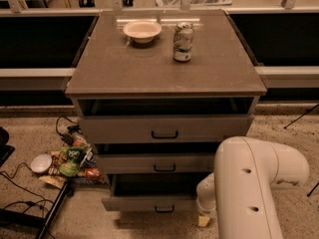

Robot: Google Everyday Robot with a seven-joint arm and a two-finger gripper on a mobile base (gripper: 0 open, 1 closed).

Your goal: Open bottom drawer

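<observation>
One level pull straight outward suits the partly-out bottom drawer (139, 203); my end effector (204, 220) hangs low by its right corner, grip state I cannot tell.

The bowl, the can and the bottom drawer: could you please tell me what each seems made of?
The bowl: matte pale plastic or ceramic, hard to tell. The can: printed metal, judging by its bright top rim. The bottom drawer: flat grey-brown laminate or painted wood, even and dull, with a dark bar handle, maybe metal. The gripper sits by its right end.
</observation>
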